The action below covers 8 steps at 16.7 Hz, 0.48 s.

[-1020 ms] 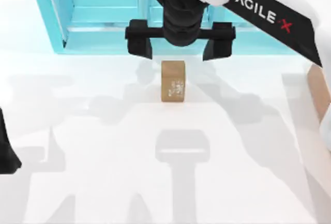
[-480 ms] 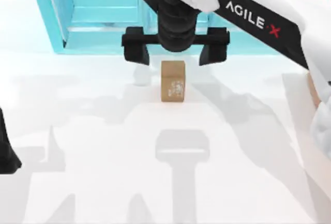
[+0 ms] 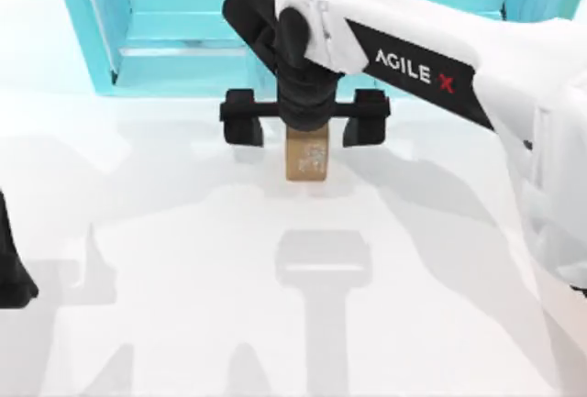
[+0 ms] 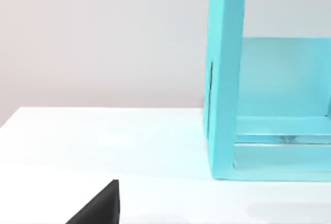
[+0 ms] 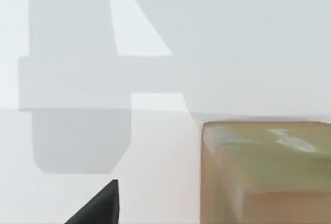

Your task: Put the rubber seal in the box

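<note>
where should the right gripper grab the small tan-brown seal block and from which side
Grip the small tan-brown rubber seal block across its two flat side faces, near mid-height, coming straight down from above. It stands upright on the white table with a flat top, narrower than the open right gripper, whose fingers already straddle it left and right.

The right end effector (image 3: 304, 120) straddles the rubber seal (image 3: 306, 157) with open fingers, a gap on each side. Just behind stands the turquoise shelf unit (image 3: 183, 49), blocking the far side. The white tabletop (image 3: 275, 305) nearer the camera lies open.
</note>
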Motion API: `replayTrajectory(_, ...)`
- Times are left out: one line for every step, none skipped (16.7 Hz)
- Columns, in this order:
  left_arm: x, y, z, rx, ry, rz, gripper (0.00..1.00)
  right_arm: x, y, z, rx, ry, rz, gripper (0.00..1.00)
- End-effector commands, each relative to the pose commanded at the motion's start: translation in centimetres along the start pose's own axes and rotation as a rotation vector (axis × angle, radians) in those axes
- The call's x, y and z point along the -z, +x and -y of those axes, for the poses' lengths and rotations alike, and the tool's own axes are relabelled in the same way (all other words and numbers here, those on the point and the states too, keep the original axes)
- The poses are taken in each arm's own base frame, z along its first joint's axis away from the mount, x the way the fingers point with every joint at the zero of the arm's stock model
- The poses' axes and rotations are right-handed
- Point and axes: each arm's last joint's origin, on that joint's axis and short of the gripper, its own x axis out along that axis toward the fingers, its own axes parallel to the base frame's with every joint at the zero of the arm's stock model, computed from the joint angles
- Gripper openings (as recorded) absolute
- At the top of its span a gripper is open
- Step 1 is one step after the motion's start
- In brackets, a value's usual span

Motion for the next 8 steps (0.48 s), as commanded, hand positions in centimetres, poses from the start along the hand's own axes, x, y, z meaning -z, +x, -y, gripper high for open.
replayTrajectory(0.00, 0.00, 0.00, 0.000, 0.000, 0.000, 1.00, 0.06, 0.69, 0.04, 0.000, 0.000, 0.000, 1.00)
replayTrajectory(0.00, 0.00, 0.00, 0.000, 0.000, 0.000, 1.00, 0.09, 1.03, 0.07, 0.001, 0.000, -0.001, 1.00)
replayTrajectory(0.00, 0.00, 0.00, 0.000, 0.000, 0.000, 1.00, 0.10, 1.05, 0.07, 0.001, 0.000, -0.001, 1.00)
replayTrajectory(0.00, 0.00, 0.00, 0.000, 0.000, 0.000, 1.00, 0.10, 1.05, 0.07, 0.001, 0.000, -0.001, 1.00)
replayTrajectory(0.00, 0.00, 0.00, 0.000, 0.000, 0.000, 1.00, 0.10, 1.05, 0.07, 0.001, 0.000, -0.001, 1.00)
replayTrajectory(0.00, 0.00, 0.00, 0.000, 0.000, 0.000, 1.00, 0.10, 1.05, 0.07, 0.001, 0.000, -0.001, 0.92)
replayTrajectory(0.00, 0.00, 0.00, 0.000, 0.000, 0.000, 1.00, 0.10, 1.05, 0.07, 0.001, 0.000, -0.001, 0.85)
replayTrajectory(0.00, 0.00, 0.00, 0.000, 0.000, 0.000, 1.00, 0.10, 1.05, 0.07, 0.001, 0.000, -0.001, 0.77)
